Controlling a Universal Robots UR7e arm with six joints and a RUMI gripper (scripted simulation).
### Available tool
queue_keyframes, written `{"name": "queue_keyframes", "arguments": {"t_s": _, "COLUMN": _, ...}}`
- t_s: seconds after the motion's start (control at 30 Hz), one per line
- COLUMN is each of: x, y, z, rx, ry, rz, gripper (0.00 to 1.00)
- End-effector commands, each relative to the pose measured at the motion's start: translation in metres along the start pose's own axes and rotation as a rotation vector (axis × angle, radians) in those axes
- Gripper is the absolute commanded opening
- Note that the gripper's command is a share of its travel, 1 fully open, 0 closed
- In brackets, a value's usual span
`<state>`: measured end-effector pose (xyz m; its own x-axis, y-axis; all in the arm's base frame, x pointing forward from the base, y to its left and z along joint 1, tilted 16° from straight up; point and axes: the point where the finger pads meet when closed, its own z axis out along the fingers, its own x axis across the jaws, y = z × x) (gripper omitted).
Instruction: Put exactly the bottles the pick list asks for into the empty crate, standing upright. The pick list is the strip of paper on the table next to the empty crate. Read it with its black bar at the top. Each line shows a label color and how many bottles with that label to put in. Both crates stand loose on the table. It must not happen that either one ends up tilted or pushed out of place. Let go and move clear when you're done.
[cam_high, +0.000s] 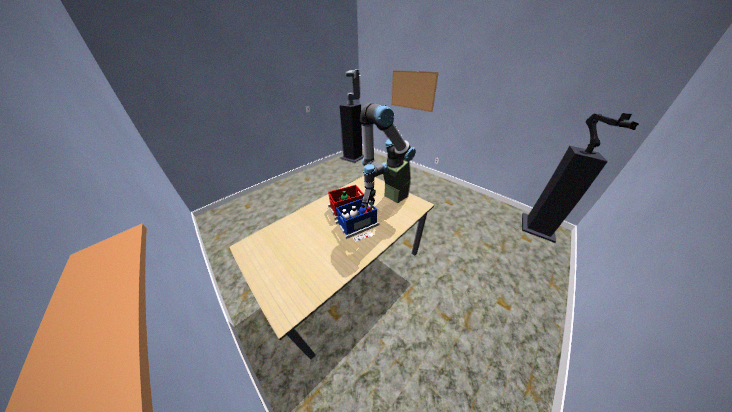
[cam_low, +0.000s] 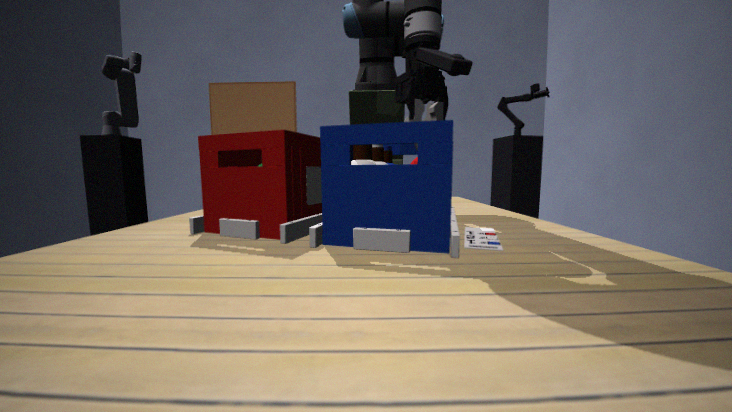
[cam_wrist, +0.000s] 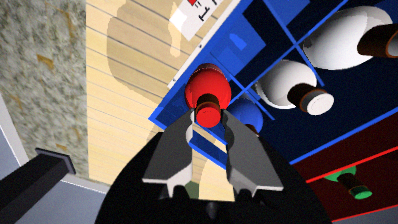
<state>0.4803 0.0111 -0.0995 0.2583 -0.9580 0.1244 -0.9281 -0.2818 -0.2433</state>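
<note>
In the wrist view, from the left: the blue crate (cam_high: 345, 227) (cam_low: 384, 194) (cam_wrist: 157, 120) has its near corner wall close by the red bottle (cam_high: 369, 207) (cam_low: 414, 161) (cam_wrist: 207, 90), so a small sideways error on the way down or up could scrape that wall and shove the crate, which stands loose. If the bottle's base is not yet down, letting go could drop it crooked; I cannot tell whether it touches the crate floor. Next comes the blue bottle (cam_high: 362, 208) (cam_wrist: 246, 115), tight against the right finger's side; opening wide there could knock it. The near white bottle (cam_high: 353, 210) (cam_low: 379, 162) (cam_wrist: 287, 82) and the far white bottle (cam_high: 345, 212) (cam_low: 362, 161) (cam_wrist: 345, 37) look safer. At the right, the green bottle (cam_high: 344, 195) (cam_low: 260, 165) (cam_wrist: 345, 175) is in the red crate (cam_high: 335, 204) (cam_low: 243, 194) (cam_wrist: 350, 165); a misread list could wrongly bring it over.

The gripper (cam_high: 367, 199) (cam_low: 424, 110) (cam_wrist: 207, 109) is mostly closed, its fingertips pinching the red bottle's neck. The bottle's cap sits between the tips, its body below them, inside the blue crate's corner cell.
</note>
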Motion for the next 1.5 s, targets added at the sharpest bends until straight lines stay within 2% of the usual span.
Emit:
{"name": "queue_keyframes", "arguments": {"t_s": 0.0, "x": 0.0002, "y": -0.0005, "z": 0.0018, "rx": 0.001, "ry": 0.001, "rz": 0.000, "gripper": 0.00}}
{"name": "queue_keyframes", "arguments": {"t_s": 1.07, "x": 0.0002, "y": -0.0005, "z": 0.0108, "rx": 0.001, "ry": 0.001, "rz": 0.000, "gripper": 0.00}}
{"name": "queue_keyframes", "arguments": {"t_s": 1.1, "x": 0.0002, "y": -0.0005, "z": 0.0116, "rx": 0.001, "ry": 0.001, "rz": 0.000, "gripper": 0.38}}
{"name": "queue_keyframes", "arguments": {"t_s": 1.47, "x": 0.0002, "y": -0.0005, "z": 0.0116, "rx": 0.001, "ry": 0.001, "rz": 0.000, "gripper": 0.38}}
